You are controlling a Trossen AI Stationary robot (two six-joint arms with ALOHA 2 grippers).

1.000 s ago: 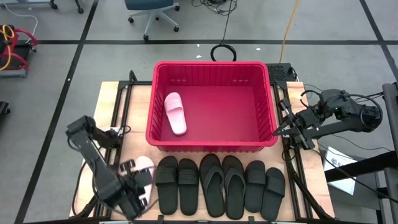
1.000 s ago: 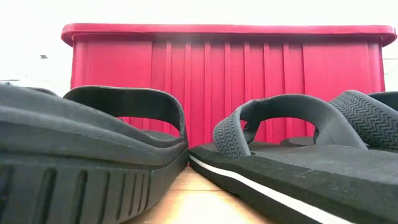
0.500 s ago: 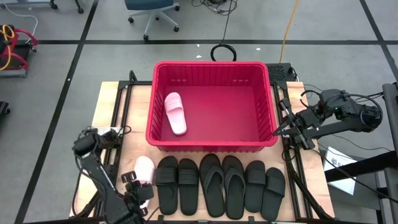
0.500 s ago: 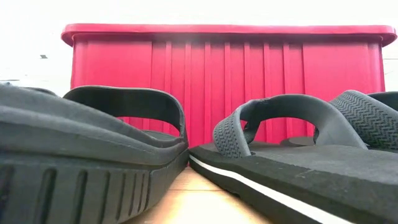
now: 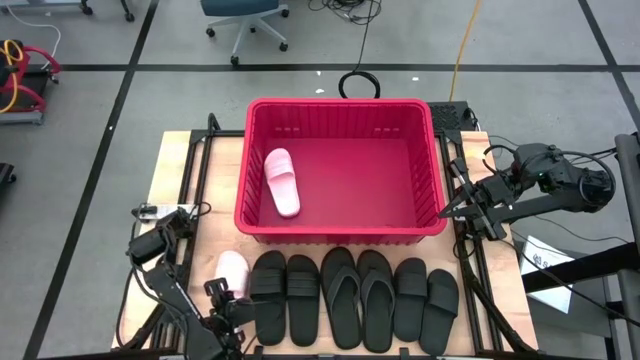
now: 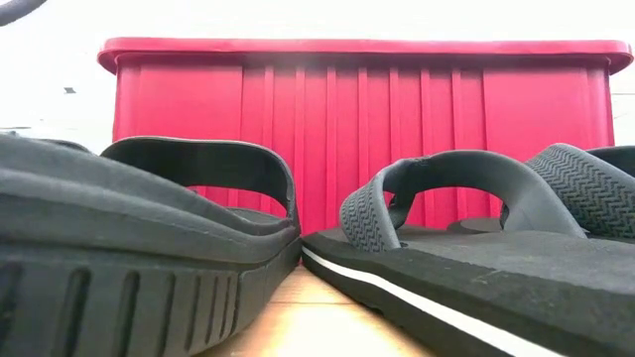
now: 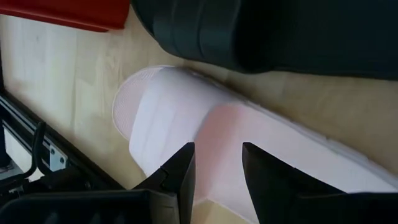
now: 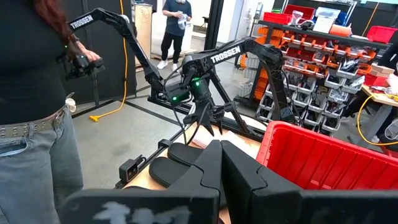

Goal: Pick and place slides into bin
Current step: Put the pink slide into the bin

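My left gripper (image 7: 217, 171) hangs low at the table's near-left corner, fingers spread over the white slide (image 5: 231, 270) lying beside the black slides (image 5: 355, 297). My right gripper (image 5: 453, 208) waits, fingers pressed together, off the bin's (image 5: 340, 232) right rim. Another white slide (image 5: 281, 182) lies inside.

Bin (image 5: 340, 232): red, at the middle of the surface (image 5: 221, 185), one white slide (image 5: 281, 181) inside.
Row along the near edge: second white slide (image 5: 232, 270), then six black slides (image 5: 355, 296) side by side.
Left end effector (image 5: 222, 300): over the second white slide.
Right end effector (image 5: 451, 210): beside the bin's right wall.
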